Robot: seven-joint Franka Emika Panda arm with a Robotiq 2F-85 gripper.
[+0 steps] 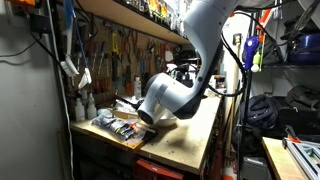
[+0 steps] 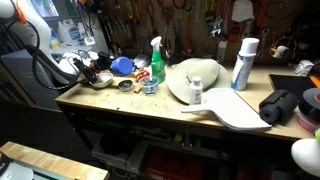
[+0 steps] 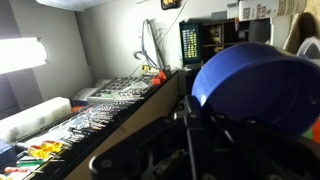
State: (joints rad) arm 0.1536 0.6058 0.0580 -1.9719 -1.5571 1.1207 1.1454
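My gripper (image 3: pixel 190 130) shows only as dark metal at the bottom of the wrist view, and its jaws are too dark to read. A blue bowl (image 3: pixel 255 85) fills the right of that view, tilted and right against the jaws. In an exterior view the gripper (image 2: pixel 92 72) is low over the left end of the workbench (image 2: pixel 130 105), with the blue bowl (image 2: pixel 122 65) beside it. In an exterior view the white arm (image 1: pixel 165 98) bends down over the bench and the gripper (image 1: pixel 183 72) is mostly hidden behind it.
A green spray bottle (image 2: pixel 155 65), a white domed thing (image 2: pixel 195 78), a small white bottle (image 2: pixel 196 93), a white spray can (image 2: pixel 243 63) and a black roll (image 2: pixel 280 105) stand on the bench. A tray of tools (image 1: pixel 120 127) lies at the bench's end. Tools hang on the back wall.
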